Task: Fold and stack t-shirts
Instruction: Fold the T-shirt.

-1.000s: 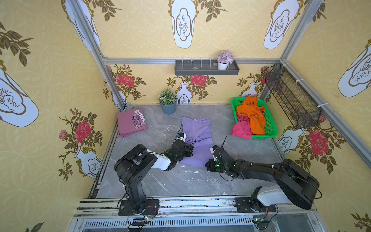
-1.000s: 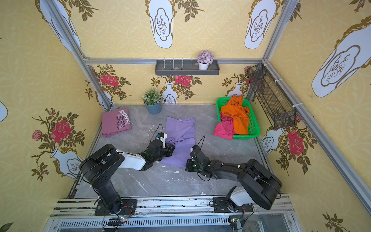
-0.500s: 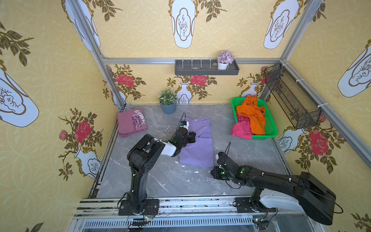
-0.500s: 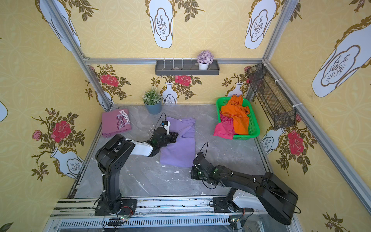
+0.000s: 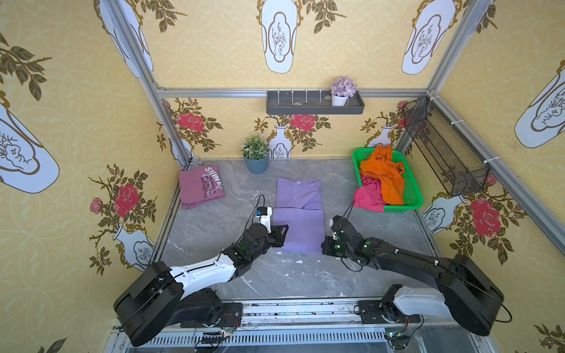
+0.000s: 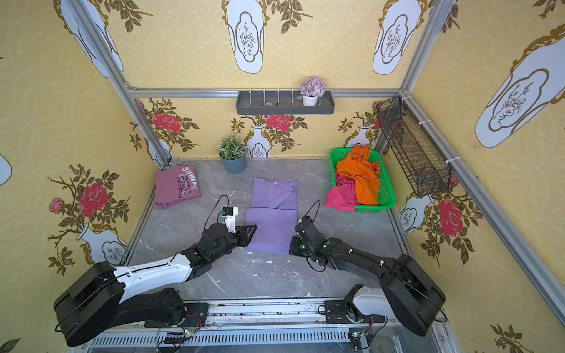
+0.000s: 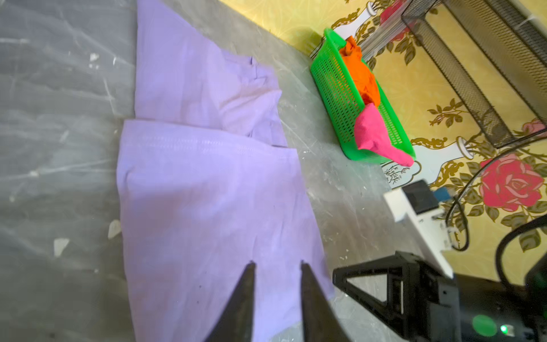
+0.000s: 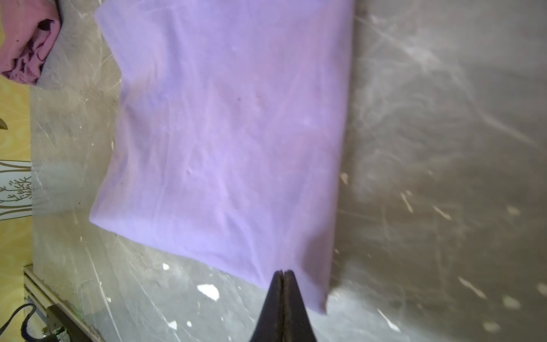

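Both top views: basket (image 5: pixel 400 209), potted plant (image 5: pixel 256 156) near lavender t-shirt (image 5: pixel 299 214).

Beyond the right end effector (image 8: pixel 283 271) the worktop (image 8: pixel 444 148) blurs — farther off, the mauve shirt (image 8: pixel 26 38) is cut by the view's edge.

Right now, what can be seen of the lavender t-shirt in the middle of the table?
The lavender t-shirt is soft, thin-looking cloth, plain on the side shown. It lies flat on the grey table, folded into a narrow strip, its near part doubled over, a stitched hem running across the middle. The left gripper is at its near left edge, jaws slightly apart; the right gripper, jaws shut, is at its near right corner; whether it pinches cloth I cannot tell.
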### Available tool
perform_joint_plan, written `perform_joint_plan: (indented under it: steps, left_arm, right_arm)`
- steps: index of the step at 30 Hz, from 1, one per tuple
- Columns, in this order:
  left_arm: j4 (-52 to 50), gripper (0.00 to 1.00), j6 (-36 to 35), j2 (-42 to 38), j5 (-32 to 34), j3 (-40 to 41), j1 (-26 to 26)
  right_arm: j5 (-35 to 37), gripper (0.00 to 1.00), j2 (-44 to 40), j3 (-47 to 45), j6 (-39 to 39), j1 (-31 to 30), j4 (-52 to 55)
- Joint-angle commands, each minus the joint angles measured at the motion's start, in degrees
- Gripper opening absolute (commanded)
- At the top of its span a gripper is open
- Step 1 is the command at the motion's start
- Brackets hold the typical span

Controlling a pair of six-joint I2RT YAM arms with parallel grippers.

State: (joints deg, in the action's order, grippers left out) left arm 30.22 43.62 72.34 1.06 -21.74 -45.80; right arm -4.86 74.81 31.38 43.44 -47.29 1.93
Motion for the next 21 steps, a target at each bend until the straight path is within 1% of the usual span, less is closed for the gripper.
perform_joint_plan:
  steps: [1, 4, 8, 10, 13, 15, 16, 17, 18, 19, 20, 21]
  left_arm:
    - [5.7, 0.0, 2.8, 4.3, 1.4, 1.5, -0.9]
    - [10.2, 0.0, 3.6, 10.2, 0.9, 1.8, -1.1]
    - [14.5, 0.0, 5.0, 16.7, -0.8, 3.2, -1.6]
    - [14.8, 0.0, 5.2, 17.9, -0.7, 4.5, -2.0]
    - [13.7, 0.0, 4.9, 17.4, 0.7, 6.6, -2.0]
    - [11.6, 0.0, 4.2, 16.1, 0.9, 6.6, -2.0]
    - [11.1, 0.0, 4.0, 15.1, 0.5, 6.5, -2.0]
    - [10.4, 0.07, 3.8, 13.7, -0.1, 6.2, -2.0]
    - [9.5, 0.32, 3.9, 12.1, -0.3, 5.9, -2.0]
    - [8.6, 0.59, 3.9, 10.2, -0.6, 5.5, -2.0]
    - [7.0, 0.89, 3.9, 8.1, -0.5, 5.0, -2.0]
    - [5.5, 0.99, 3.8, 6.0, -0.3, 4.6, -2.0]
  right_arm:
    - [-1.8, 0.0, 3.3, 2.9, -1.8, -0.9, -6.9]
    - [-2.9, 0.0, 6.3, 2.4, -1.0, -0.5, -9.3]
    - [-4.3, 0.0, 9.5, -1.8, 1.0, 0.3, -13.1]
    - [-3.9, 0.0, 9.7, -4.1, 1.6, 0.4, -13.9]
    - [-2.4, 0.0, 8.1, -5.4, 1.3, 0.8, -11.9]
    - [-1.4, 0.16, 5.0, -5.4, 0.9, 0.8, -9.6]
    - [-0.6, 0.22, 3.1, -5.0, 0.6, 0.8, -7.8]
    - [0.1, 0.27, 1.0, -4.4, 0.0, 0.8, -5.7]
    - [0.5, 0.34, -1.1, -3.8, -0.5, 0.8, -3.6]
    - [0.7, 0.39, -2.7, -3.2, -0.7, 0.8, -1.9]
    - [0.8, 0.42, -4.6, -2.4, -0.9, 0.8, 0.4]
    - [0.9, 0.44, -6.6, -2.1, -1.0, 0.7, 2.3]
